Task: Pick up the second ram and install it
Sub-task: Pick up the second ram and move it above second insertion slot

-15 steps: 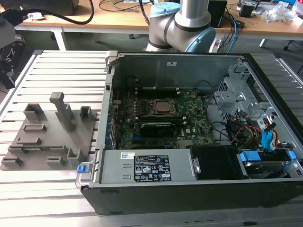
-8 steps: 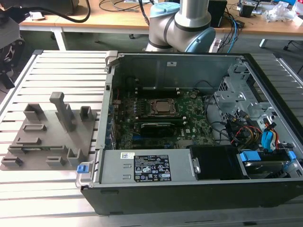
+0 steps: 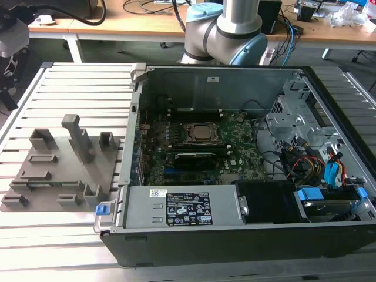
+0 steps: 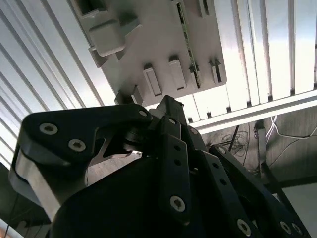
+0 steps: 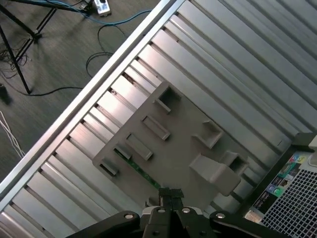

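Lower left of exterior view: gray fixture (image 3: 59,170) on slatted counter (image 3: 70,82), PC case (image 3: 235,147) further right in frame. In first wrist view the second ram (image 5: 137,169) lies along fixture's side away from case, one end toward the hand (image 5: 171,196), which hangs above, closed up & empty.

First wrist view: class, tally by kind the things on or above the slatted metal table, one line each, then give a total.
Gray plastic fixture block: 1
Long flat green ram stick, lying in the fixture: 1
Black robot hand: 1
Computer case with a mesh panel: 1
Total: 4
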Controlling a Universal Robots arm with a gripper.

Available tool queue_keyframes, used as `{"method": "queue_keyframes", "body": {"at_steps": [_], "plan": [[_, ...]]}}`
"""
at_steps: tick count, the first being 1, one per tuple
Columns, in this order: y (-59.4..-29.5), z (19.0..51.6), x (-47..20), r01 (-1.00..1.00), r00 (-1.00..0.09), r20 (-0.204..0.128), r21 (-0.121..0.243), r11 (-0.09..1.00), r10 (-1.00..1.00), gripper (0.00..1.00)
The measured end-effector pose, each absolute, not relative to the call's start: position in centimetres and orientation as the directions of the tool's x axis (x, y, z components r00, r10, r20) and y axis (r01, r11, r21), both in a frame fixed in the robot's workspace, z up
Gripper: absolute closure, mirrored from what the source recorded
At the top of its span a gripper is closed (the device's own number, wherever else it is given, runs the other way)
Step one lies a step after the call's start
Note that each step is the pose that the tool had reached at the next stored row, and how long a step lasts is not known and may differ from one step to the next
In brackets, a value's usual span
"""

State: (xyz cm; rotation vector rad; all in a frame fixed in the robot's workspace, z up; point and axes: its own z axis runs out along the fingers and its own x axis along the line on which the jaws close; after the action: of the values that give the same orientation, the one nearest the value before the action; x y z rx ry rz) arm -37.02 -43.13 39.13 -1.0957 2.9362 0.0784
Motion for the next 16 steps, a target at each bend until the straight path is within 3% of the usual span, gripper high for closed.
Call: {"method": "queue_keyframes", "body": {"at_steps": [16], "plan": [[-43.13,39.13,-37.02,-0.796,-0.605,-0.024,0.045,0.604,-0.796,0.89]]}}
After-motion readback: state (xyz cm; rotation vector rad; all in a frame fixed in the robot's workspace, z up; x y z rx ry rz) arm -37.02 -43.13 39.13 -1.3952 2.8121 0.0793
